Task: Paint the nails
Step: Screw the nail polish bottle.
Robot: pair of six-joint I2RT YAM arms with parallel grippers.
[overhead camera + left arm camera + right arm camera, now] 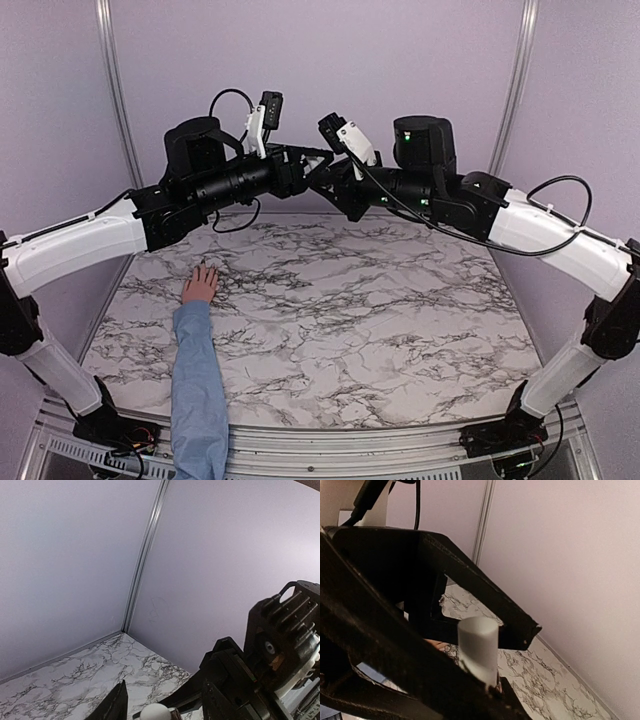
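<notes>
A light-skinned hand (200, 285) in a light blue sleeve (197, 390) lies flat on the marble table (380, 310), at its left. Its nails (205, 269) are too small to make out. Both arms are raised high over the table's far side, and their grippers meet there. My right gripper (323, 186) is shut on a small bottle. The bottle's white cap (478, 647) sticks up out of that gripper (492, 692). My left gripper (164, 687) is open, its fingers standing either side of the cap (155, 713) with gaps showing.
Lilac walls close in the back and both sides, with metal corner posts (112, 90) at the rear. Black cables (230, 100) loop above both wrists. The sleeved forearm reaches in over the near left edge, between the left arm's base (100, 425) and the table's middle.
</notes>
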